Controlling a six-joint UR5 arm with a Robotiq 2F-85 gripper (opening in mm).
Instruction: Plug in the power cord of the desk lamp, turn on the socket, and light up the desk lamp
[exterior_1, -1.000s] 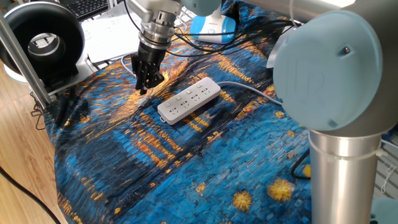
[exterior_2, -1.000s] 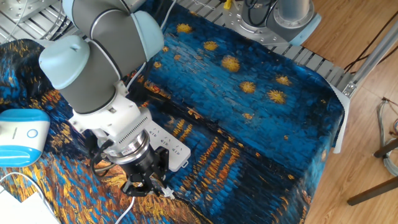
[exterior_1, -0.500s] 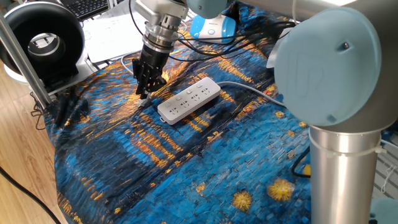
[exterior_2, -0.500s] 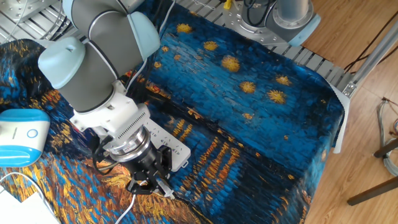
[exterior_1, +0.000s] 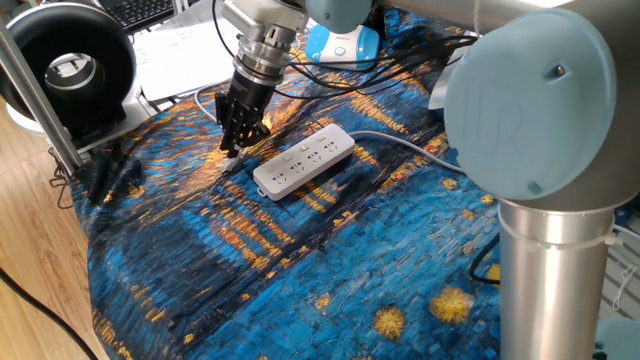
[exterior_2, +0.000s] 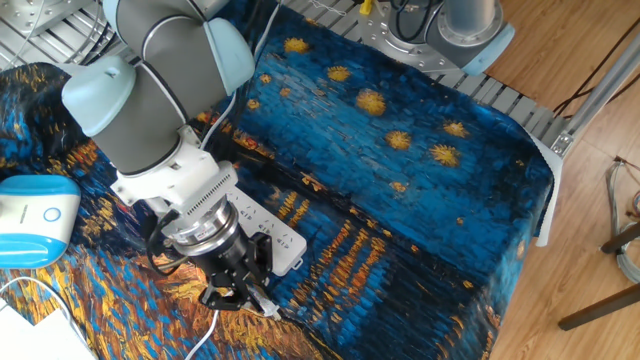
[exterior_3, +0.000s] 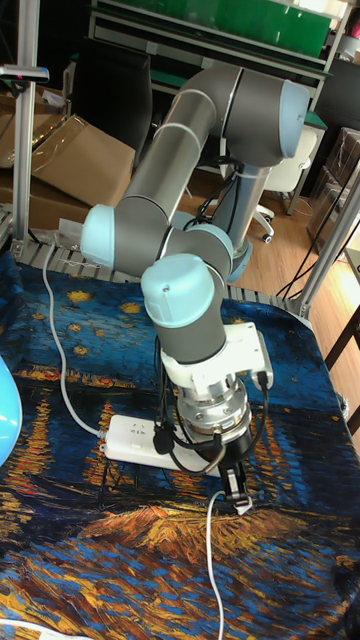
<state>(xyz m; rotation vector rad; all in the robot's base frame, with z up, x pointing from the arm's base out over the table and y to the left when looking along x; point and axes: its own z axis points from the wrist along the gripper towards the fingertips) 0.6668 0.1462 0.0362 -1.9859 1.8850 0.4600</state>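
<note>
The socket (exterior_1: 303, 160) is a white strip lying flat on the blue and orange cloth. My gripper (exterior_1: 232, 146) hangs just left of its near end, pointing down, with its black fingers shut on the small white plug (exterior_3: 243, 507) of the power cord (exterior_3: 211, 550). From the plug the thin white cable trails toward the table edge (exterior_2: 205, 335). In the other fixed view the gripper (exterior_2: 250, 300) sits beside the socket (exterior_2: 285, 243), the plug a little off its end. Only the light-blue base of the desk lamp (exterior_1: 338, 42) shows, at the far side.
A large black ring-shaped device (exterior_1: 70, 65) on a white base stands at the far left. Black cables (exterior_1: 400, 70) cross the cloth near the lamp. The strip's thicker grey-white cable (exterior_1: 400, 143) runs right. The arm's big joint (exterior_1: 530, 110) blocks the right.
The gripper, still holding the plug, has shifted slightly toward the socket's end and tilted a little. The socket and lamp have not moved.
</note>
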